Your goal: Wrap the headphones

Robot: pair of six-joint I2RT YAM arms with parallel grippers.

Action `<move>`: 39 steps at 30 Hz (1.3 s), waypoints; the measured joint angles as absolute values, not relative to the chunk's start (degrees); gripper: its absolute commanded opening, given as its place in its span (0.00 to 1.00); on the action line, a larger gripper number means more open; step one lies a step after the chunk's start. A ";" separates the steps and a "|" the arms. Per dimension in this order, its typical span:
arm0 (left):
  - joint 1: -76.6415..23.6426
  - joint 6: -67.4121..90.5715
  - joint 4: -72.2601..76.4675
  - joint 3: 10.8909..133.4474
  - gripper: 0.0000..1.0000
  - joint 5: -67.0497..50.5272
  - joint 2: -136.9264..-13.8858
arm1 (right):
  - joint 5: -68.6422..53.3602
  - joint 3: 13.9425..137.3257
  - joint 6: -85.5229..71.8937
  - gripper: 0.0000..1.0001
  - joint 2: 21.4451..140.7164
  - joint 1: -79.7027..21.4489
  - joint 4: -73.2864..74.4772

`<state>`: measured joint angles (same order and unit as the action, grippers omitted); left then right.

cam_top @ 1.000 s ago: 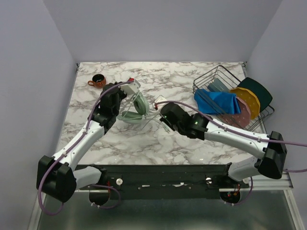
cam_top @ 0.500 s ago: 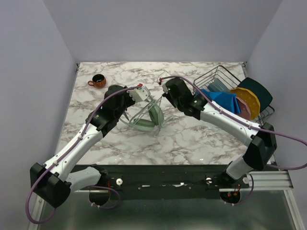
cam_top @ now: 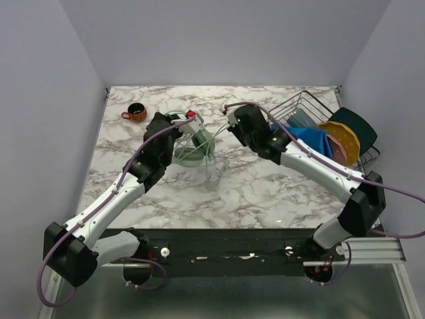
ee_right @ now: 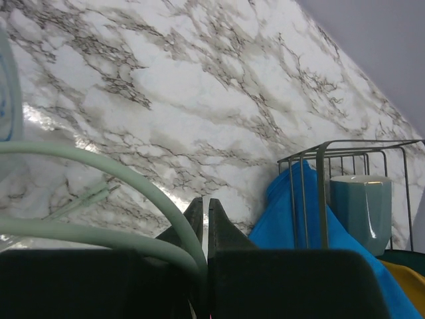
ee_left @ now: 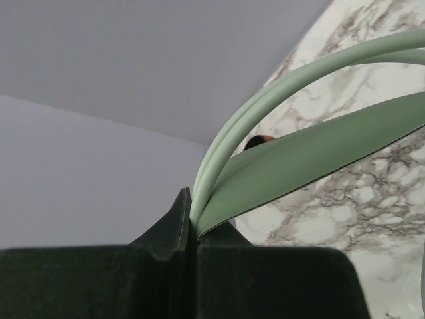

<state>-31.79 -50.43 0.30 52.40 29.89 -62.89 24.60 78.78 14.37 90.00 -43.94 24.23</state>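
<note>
**Operator:** Top view. What has changed in the last second?

**Arm:** My right gripper [cam_top: 230, 118] has swung from the near side of the headphones [cam_top: 196, 145] round to their far side, toward the dish rack [cam_top: 292, 106], drawing the cable [cam_top: 211, 159] with it. My left gripper [cam_top: 188, 127] has carried the headphones a little to the right, away from the mug [cam_top: 135, 111]. They now sit over the table [cam_top: 252, 193], left of centre, between my two grippers. My judgement is that one pass of cable is being led round the headphones. The wrap is under way but not complete, since slack cable shows below them.

**Operator:** Count, same view.

**Arm:** One set of headphones, one cable, one mug, one dish rack, one blue cloth [cam_top: 302, 141], three plates [cam_top: 345, 141], two grippers.

**Operator:** Left wrist view. Grip state?

**Arm:** My jaws are together, clamped on the headband [ee_left: 299, 156], which enters them with two slim rods beside it. One mug shows as a dark sliver behind the band. This view does not show whether the ear cups touch the table.

**Operator:** Right wrist view?

**Arm:** My jaws are nearly together, clamped on the cable. One strand curves down into them and a second runs in from the left. I also count one rack, one blue cloth draped over its edge, and one teal cup [ee_right: 358, 199] standing inside it
</note>
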 measured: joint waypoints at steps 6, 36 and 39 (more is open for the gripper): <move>-32.14 -56.62 10.48 52.40 0.00 34.61 -65.06 | 18.46 77.82 10.81 0.01 83.29 -43.40 27.92; -33.82 -82.46 43.48 42.44 0.00 36.27 -65.12 | 30.26 80.20 9.63 0.01 90.83 -43.42 35.81; -33.89 -78.65 37.93 44.25 0.00 36.34 -64.14 | 30.92 80.27 10.48 0.01 90.83 -43.40 35.09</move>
